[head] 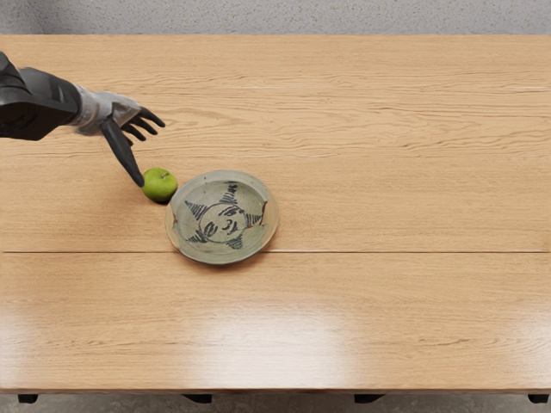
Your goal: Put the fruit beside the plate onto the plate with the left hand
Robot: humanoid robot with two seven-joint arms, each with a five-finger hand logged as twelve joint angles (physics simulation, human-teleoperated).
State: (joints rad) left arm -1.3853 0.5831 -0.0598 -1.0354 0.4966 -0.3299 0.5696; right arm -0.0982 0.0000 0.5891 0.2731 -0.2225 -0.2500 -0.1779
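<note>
From my feed I see the left hand (114,117) come in from the left edge on a black, hard-shelled forearm with a pale grey wrist cuff. It is released and grasps nothing. The slim dark fingers (148,117) fan out to the right, while one long digit angles down and to the right. Its tip ends at the left flank of the green apple (159,184). I cannot tell whether the tip actually touches the skin or stops just short.

The apple is small, round and smooth, with a slight sheen on top. It sits on the table (387,301), not on the plate (178,231). It lies just beside the plate's far-left rim, so close that I cannot say whether the two are in contact.

The plate is a shallow round dish that looks like glazed ceramic, pale grey-green. Dark brush strokes form a star-like figure around a central swirl.

The tabletop is light wood with long grain lines running left to right and a seam across it just near of the plate. A soft glossy reflection shows along the near side. A strip of speckled grey floor (275,15) shows beyond the far edge.
</note>
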